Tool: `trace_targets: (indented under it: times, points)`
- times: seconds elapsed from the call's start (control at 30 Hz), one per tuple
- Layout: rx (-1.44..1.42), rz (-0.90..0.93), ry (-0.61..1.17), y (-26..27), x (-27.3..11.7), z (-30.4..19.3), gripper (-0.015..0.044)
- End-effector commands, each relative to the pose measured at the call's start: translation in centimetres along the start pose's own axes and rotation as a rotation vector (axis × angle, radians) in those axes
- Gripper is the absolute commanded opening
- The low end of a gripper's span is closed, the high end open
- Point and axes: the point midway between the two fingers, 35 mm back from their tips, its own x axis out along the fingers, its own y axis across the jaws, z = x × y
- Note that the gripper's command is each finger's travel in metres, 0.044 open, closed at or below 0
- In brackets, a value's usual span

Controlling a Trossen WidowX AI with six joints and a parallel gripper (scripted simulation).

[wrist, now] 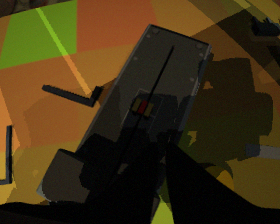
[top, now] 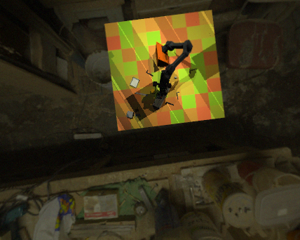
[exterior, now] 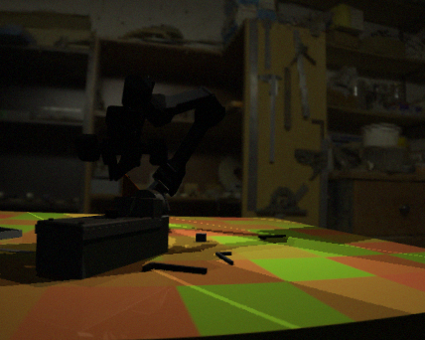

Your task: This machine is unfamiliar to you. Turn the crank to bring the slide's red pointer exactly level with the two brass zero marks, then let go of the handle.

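Observation:
The machine (top: pixel 158 102) (exterior: pixel 61 249) (wrist: pixel 163 57) is a long grey box with a dark slot along its top. In the wrist view the slide's red pointer (wrist: pixel 142 107) sits between the two brass marks and looks level with them, in dim light. My gripper (exterior: pixel 116 177) (wrist: pixel 160 148) is shut, its fingertips almost together with nothing visible between them. It hangs above the machine's top, with a gap below it in the exterior view. The crank and its handle cannot be made out; the arm, fingers and shadow cover the near end of the machine.
Black L-shaped pieces (wrist: pixel 71 95) (exterior: pixel 177 268) lie beside the machine. A yellow round thing (wrist: pixel 225 176) and a grey bar (wrist: pixel 271 151) are on its other side. A white tray (top: pixel 134 82) and a small grey block (top: pixel 130 114) stand farther off. An orange block (top: pixel 161 55) stands near the arm's base.

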Motion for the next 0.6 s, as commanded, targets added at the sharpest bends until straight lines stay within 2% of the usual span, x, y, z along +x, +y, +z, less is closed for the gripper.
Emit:
trace_targets:
  times: [0.0, 0.5, 0.57]
  points:
    - [0.0, 0.0, -0.001, -0.02, -0.02, 0.01, 0.0]
    - [0.0, 0.0, 0.0, 0.01, 0.0, 0.0, 0.0]
    - [0.0, 0.0, 0.0, 0.01, 0.0, 0.0, 0.0052]
